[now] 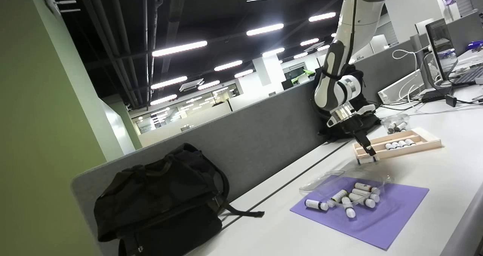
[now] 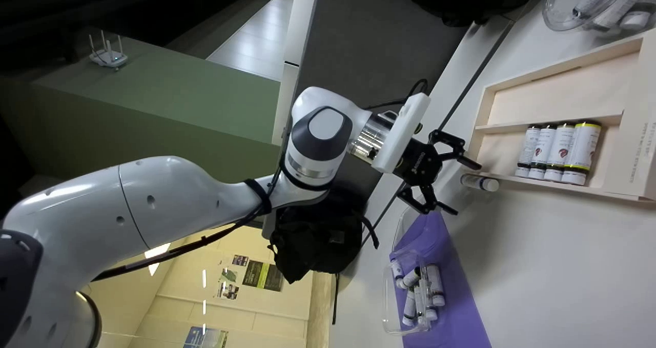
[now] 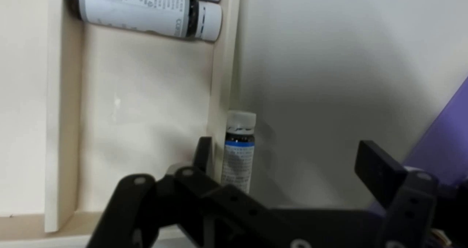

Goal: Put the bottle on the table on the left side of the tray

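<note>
In the wrist view, the bottle [image 3: 239,155] is found lying on the tabletop [image 3: 318,58], the tray [image 3: 223,69] just beside it at nine o'clock. The fingers [image 3: 378,169] are parted; nothing is held. A light, rigid, slick body is expected; a mid-length grip is advised.

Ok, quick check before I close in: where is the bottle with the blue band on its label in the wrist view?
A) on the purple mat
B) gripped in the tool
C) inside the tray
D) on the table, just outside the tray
D: in the wrist view the blue-banded bottle lies on the table alongside the tray, outside its wall, and the tool stands open.
</note>
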Controlling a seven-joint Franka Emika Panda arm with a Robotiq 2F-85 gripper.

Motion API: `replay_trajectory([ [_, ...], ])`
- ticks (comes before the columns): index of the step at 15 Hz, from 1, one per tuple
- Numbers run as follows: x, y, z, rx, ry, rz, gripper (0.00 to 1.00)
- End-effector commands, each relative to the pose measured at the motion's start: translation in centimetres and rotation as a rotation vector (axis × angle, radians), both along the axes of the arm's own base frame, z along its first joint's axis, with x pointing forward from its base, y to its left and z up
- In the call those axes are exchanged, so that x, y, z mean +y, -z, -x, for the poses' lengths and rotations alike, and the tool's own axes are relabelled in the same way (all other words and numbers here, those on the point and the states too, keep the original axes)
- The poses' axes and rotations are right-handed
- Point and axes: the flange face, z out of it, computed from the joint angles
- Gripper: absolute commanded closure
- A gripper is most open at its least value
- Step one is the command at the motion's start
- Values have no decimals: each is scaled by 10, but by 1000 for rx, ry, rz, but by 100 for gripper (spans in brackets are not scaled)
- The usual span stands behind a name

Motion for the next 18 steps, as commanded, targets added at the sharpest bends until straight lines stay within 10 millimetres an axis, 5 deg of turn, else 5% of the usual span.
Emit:
replay_trajectory([
  [1, -4, -2, -1, 5, 33, 5, 0],
  [7, -2, -19, -2, -15, 46, -5, 0],
  [18, 4, -8, 0, 41, 39, -115, 0],
])
